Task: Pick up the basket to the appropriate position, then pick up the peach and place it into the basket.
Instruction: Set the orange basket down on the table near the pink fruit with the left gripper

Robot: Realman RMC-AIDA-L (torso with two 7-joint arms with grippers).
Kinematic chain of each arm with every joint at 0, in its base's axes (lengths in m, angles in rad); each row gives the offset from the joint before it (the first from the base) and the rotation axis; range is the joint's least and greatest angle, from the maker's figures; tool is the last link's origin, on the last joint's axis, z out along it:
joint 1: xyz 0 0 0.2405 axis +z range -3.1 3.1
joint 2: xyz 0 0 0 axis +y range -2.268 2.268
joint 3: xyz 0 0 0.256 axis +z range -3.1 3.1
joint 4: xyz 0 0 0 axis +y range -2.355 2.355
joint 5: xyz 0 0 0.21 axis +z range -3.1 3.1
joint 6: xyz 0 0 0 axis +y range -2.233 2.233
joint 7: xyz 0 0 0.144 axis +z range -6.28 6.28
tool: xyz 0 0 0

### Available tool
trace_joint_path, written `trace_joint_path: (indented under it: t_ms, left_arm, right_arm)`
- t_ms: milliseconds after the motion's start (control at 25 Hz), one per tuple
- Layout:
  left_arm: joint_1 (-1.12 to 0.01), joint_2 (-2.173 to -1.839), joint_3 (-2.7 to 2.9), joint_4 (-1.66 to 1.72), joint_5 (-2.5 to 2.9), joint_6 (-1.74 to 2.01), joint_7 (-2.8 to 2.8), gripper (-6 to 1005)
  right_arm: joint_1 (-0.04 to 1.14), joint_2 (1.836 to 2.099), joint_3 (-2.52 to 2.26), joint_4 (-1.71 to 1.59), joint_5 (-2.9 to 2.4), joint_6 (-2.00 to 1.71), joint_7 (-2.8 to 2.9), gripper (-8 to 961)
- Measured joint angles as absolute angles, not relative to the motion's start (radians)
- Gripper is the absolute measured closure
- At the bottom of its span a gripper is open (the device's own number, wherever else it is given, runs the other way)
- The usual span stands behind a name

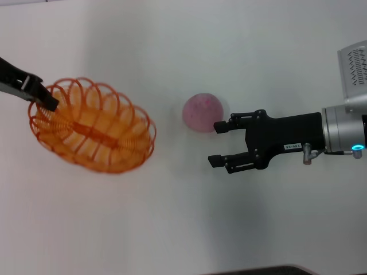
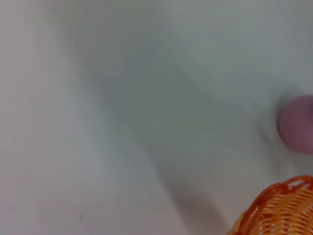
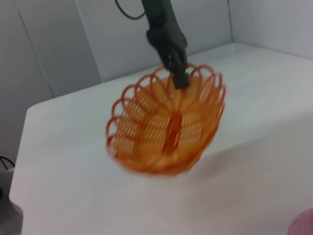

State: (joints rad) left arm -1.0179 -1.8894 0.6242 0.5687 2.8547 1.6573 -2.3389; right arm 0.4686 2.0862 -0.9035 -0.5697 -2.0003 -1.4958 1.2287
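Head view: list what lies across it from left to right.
left gripper clamped on the basket's rim → basket → peach → right gripper, open, beside the peach, on the white table.

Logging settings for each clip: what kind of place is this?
Probably a lab test bench: a bare white table, plain white wall panels behind it, and only a basket and peach as props.
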Motion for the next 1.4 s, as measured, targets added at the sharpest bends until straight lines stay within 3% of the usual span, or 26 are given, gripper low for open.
trace_joint_path:
  t_ms: [160, 520, 600, 880, 1000, 1400]
  left_arm:
    - [-0.984, -1.887, 0.572, 0.583, 2.851, 1.662, -2.416, 930]
    - [-0.845, -1.949, 0.446, 0.606, 2.726, 1.671, -2.531, 930]
    - [-0.815, -1.976, 0.447, 0.637, 2.704, 1.68, -2.541, 930]
    - [-0.725, -2.126, 0.454, 0.851, 2.697, 1.702, -2.558, 930]
    - [-0.687, -2.167, 0.505, 0.935, 2.683, 1.681, -2.564, 930]
    - [-0.627, -2.17, 0.675, 0.952, 2.636, 1.574, -2.624, 931]
  right_arm:
    - [0.465, 2.086, -0.904, -0.569, -2.0, -1.494, 1.229, 115]
    - [0.461, 2.086, -0.904, -0.558, -2.0, -1.493, 1.229, 115]
    - [0.46, 2.086, -0.904, -0.558, -2.0, -1.492, 1.229, 115]
    - [0.46, 2.084, -0.899, -0.559, -2.0, -1.492, 1.229, 115]
    - [0.456, 2.083, -0.898, -0.563, -2.0, -1.491, 1.229, 115]
    - [0.448, 2.085, -0.897, -0.568, -2.0, -1.492, 1.224, 115]
